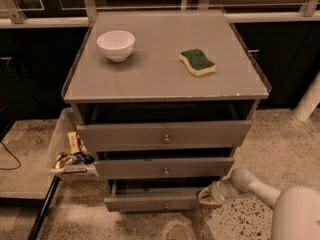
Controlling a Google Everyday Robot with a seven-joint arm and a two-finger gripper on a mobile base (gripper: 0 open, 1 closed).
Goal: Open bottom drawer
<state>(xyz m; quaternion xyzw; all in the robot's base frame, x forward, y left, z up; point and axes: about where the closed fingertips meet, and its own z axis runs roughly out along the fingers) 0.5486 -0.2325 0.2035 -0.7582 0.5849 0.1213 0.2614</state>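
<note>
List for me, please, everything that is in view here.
Cabinet: one, grey, centre.
Bowl: one, white, cabinet top, left.
Sponge: one, green on yellow, cabinet top, right.
Top drawer: one, grey, highest, slightly out.
Middle drawer: one, grey, between the others.
Bottom drawer: one, grey, lowest, partly out.
Bin: one, pale, left of cabinet, holding packets.
Arm: one, white, lower right.
Gripper: one, pale, at the bottom drawer's right end.
</note>
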